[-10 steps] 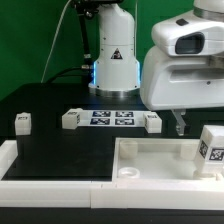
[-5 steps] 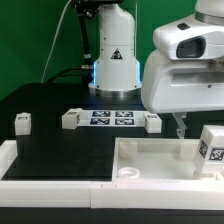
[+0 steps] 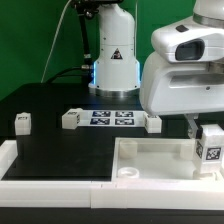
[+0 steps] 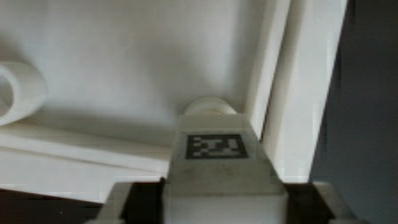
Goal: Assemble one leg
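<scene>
Green backdrop [image 3: 30,40], black tabletop [image 3: 60,148]; lighting seemingly even

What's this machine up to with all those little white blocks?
The robot arm's gripper holds one small white leg, its tag toward the wrist camera, inside the big white tray-like part, close to its wall. Three more legs lie on the black table beside the marker board.

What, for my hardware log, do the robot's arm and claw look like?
The arm has rounded glossy white shells with a grey band. Its base column carries a black triangle sticker above a blue glowing ring; dark cables run behind. The claw looks light grey.
</scene>
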Action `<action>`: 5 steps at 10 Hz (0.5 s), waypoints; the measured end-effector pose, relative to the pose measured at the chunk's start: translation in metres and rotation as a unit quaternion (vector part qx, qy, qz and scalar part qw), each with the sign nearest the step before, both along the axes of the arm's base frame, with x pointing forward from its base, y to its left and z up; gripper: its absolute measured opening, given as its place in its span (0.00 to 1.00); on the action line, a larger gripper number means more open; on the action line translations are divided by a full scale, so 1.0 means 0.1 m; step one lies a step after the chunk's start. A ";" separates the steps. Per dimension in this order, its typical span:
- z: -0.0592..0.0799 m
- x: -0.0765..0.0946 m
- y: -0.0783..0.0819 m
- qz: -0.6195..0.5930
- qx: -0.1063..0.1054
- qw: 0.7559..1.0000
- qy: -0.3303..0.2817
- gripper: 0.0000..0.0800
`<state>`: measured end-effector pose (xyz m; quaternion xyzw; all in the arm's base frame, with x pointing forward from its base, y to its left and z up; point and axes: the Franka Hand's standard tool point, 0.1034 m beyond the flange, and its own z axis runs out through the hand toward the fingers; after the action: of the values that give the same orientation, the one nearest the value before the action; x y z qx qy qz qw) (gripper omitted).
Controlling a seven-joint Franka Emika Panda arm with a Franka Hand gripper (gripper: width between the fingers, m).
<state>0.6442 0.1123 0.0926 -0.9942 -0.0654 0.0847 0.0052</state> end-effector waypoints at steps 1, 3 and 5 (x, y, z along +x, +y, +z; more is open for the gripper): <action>0.00 0.00 0.00 -0.026 -0.004 1.000 0.000 0.36; -0.01 -0.01 0.02 -0.142 -0.021 0.990 -0.005 0.36; -0.02 -0.01 0.03 -0.291 -0.032 0.956 -0.008 0.36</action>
<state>0.6436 0.1152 0.0906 -0.9705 0.2295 0.0732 -0.0030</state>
